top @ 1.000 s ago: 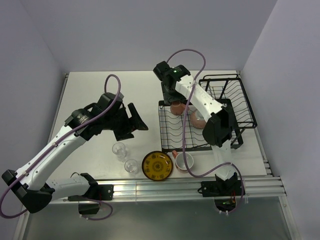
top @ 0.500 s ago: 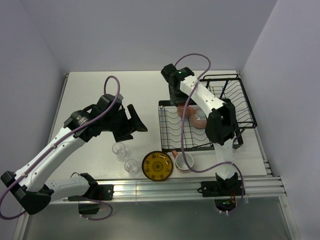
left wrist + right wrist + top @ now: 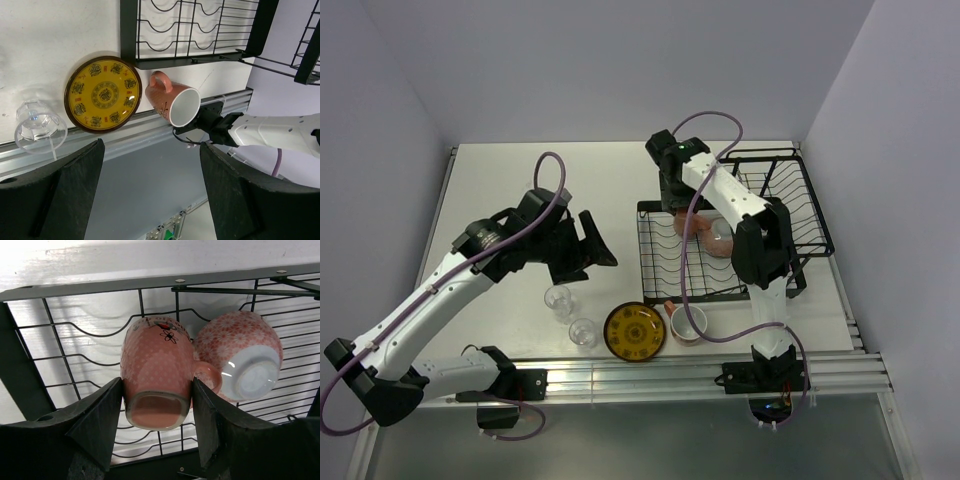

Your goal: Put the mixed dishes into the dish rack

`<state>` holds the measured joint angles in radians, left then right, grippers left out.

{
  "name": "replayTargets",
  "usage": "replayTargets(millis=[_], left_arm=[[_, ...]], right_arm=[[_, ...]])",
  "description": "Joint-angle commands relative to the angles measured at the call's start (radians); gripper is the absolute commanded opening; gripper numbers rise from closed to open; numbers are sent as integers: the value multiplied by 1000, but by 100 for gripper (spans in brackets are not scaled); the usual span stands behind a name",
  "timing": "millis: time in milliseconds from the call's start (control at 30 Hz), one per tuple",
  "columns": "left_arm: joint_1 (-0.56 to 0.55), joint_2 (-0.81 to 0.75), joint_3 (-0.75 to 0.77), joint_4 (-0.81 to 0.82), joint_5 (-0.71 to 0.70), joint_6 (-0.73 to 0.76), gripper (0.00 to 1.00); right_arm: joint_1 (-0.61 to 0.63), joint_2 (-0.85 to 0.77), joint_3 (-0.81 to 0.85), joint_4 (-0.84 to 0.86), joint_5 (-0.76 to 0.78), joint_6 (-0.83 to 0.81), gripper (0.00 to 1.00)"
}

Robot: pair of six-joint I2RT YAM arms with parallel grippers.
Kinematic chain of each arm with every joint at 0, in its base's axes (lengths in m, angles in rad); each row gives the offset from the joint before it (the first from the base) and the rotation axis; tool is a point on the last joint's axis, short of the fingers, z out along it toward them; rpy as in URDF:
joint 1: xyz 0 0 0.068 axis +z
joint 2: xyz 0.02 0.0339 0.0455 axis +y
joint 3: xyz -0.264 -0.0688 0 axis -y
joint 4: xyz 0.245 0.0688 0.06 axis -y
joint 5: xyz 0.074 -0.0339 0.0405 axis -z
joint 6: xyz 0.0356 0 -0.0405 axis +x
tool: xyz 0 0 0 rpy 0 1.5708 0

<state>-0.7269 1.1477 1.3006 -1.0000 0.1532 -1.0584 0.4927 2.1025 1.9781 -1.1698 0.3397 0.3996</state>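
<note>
The white table (image 3: 520, 180) fills the middle of the top view. The dish rack (image 3: 660, 272) sits right of centre, its low wavy tray toward the middle and its taller basket toward the upper right.

The right gripper (image 3: 677, 207) reaches down over the tray's upper left corner. In the right wrist view, its fingers (image 3: 107, 415) are clamped on either side of the first mug (image 3: 157, 375). This mug is upside down over the tray wires (image 3: 150, 287), with its base toward the camera. Whether it rests on the wires cannot be told.

The left gripper (image 3: 592, 240) hangs left of the rack. Its fingers (image 3: 55, 200) are spread wide with nothing between them.

The yellow plate (image 3: 635, 331) lies flat at lower centre, below the tray's lower left corner. The pink bowl (image 3: 240, 355) lies overturned in the tray, just right of the first mug, whose handle points at it.

The second mug (image 3: 687, 323) stands on the table just right of the plate, showing its white inside. The upper glass (image 3: 558, 299) and the lower glass (image 3: 582, 331) stand left of the plate.
</note>
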Motion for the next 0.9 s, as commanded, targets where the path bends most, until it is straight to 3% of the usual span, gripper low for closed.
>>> replayTargets(millis=[0,167,300,333,367,467,667,867], left_arm=[[-11,4,28,18,22,29,83],[-29,23,28,29,32,35,83],[-77,63,49,28,23,37,83],[-88,69,52,27,19,35,83],[-98,81,54,29,16,31,83],[-124,93,48,38,13,20,83],[-151,121,40,47,6,20,83],[-178,147,39,66,11,12,82]], right_arm=[[-6,1,-12,39,36,5,0],[-5,2,-27,55,45,-1,2],[-8,13,-21,53,39,-7,24],[-8,14,-19,52,38,-4,33],[-8,13,-19,52,38,-4,48],[-8,7,-21,56,35,-7,64],[-8,-1,-24,59,33,-16,77],[-6,-47,-59,79,33,-11,78]])
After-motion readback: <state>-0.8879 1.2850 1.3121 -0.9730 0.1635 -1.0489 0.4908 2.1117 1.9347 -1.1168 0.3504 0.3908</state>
